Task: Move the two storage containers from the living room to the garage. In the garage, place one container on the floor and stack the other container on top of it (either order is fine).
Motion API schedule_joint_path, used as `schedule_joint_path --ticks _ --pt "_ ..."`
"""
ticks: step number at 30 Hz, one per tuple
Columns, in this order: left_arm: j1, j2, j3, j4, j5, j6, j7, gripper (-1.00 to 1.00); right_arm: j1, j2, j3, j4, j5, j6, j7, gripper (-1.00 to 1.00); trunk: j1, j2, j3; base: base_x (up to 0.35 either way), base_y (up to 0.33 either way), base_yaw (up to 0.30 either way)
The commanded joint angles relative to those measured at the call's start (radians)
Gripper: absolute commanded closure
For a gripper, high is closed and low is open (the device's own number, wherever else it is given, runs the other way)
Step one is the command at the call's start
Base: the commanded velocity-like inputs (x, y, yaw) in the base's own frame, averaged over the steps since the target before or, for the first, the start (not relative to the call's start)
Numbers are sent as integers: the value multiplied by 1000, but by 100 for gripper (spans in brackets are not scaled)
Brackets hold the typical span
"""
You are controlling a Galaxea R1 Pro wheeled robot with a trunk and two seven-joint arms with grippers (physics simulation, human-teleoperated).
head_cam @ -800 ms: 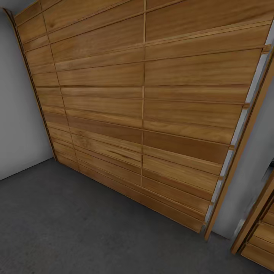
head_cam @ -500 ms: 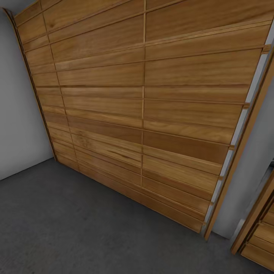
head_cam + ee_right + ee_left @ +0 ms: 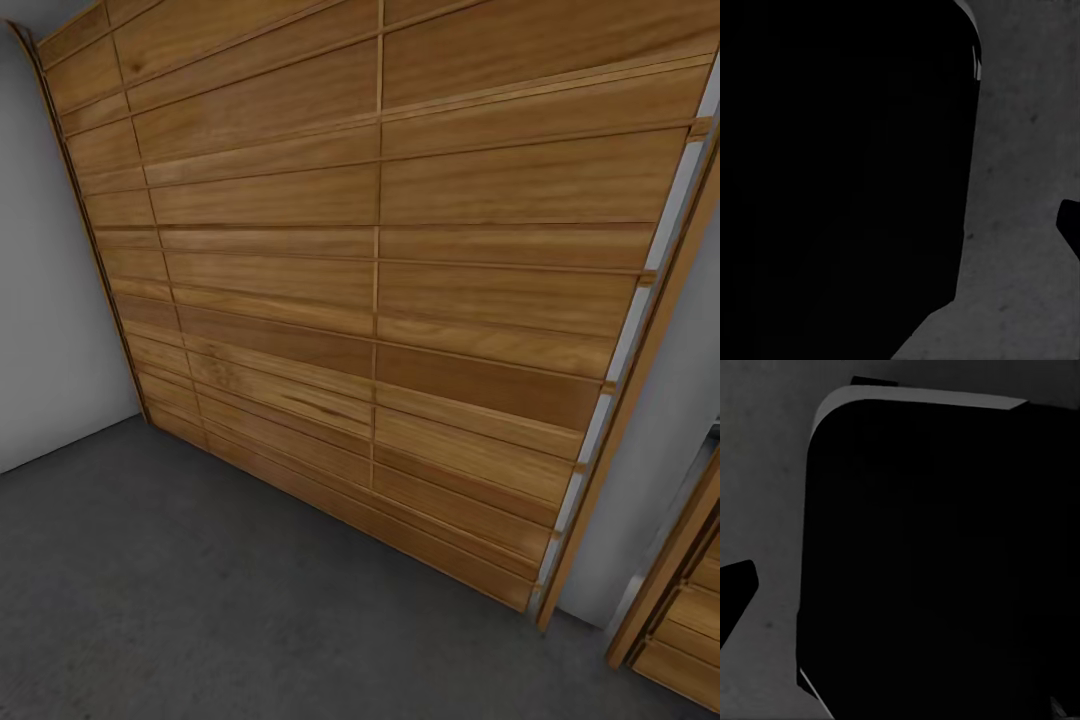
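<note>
You cannot tell from either wrist camera how your jaws stand. In the left wrist view a black fingertip (image 3: 735, 592) pokes in at the frame edge, beside a large black body with rounded corners (image 3: 937, 562) that has a pale rim, all above the dark grey, rough concrete floor (image 3: 761, 472). In the right wrist view a dark finger tip (image 3: 1071, 225) shows at the edge, with a similar black mass (image 3: 840, 165) over the same concrete. Both arms point down toward the floor. Your head camera faces the wide wood-slat door (image 3: 380, 270) between plain white walls (image 3: 45, 300); a second wooden panel (image 3: 685, 620) stands to the right. The red-orange bins are out of view.
</note>
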Motion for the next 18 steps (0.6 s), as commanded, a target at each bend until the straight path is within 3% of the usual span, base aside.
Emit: schedule_joint_path --ticks 1,6,18 --pt "0 0 3 -1 16 -1 -1 -100 0 0 2 0 2 0 -1 -100 0 0 -1 0 0 0" --pt "0 0 2 -5 34 -3 -1 -100 0 1 4 0 2 0 -1 -100 0 0 -1 0 0 0" --pt "0 1 2 -6 33 -2 -1 -100 0 2 68 0 1 1 0 -100 0 0 -1 0 0 0"
